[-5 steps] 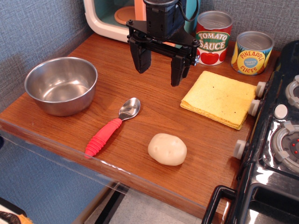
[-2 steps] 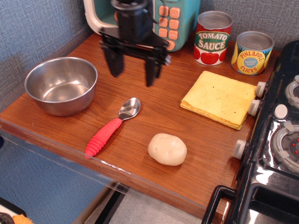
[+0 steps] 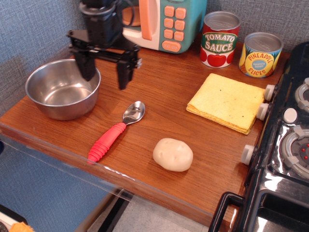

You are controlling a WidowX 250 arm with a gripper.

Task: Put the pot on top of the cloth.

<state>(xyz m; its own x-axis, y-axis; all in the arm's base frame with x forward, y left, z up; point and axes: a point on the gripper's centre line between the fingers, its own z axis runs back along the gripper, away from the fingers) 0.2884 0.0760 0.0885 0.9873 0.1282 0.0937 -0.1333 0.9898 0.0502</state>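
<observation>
Near the front edge lie a potato (image 3: 173,154) and a red-handled spoon (image 3: 115,132). The pot (image 3: 63,88) sits at the left; the cloth (image 3: 228,102) is well apart at the right. The gripper (image 3: 105,73) hangs spread apart and empty over the pot's right rim. A thin, shiny wall may slip from the fingers.

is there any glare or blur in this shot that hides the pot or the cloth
In the only view, observation.image, the pot shows soft reflections inside but its rim reads clearly; the cloth is evenly lit and sharp; the open gripper overlaps the pot's right rim; only the gripper is blurred.
</observation>
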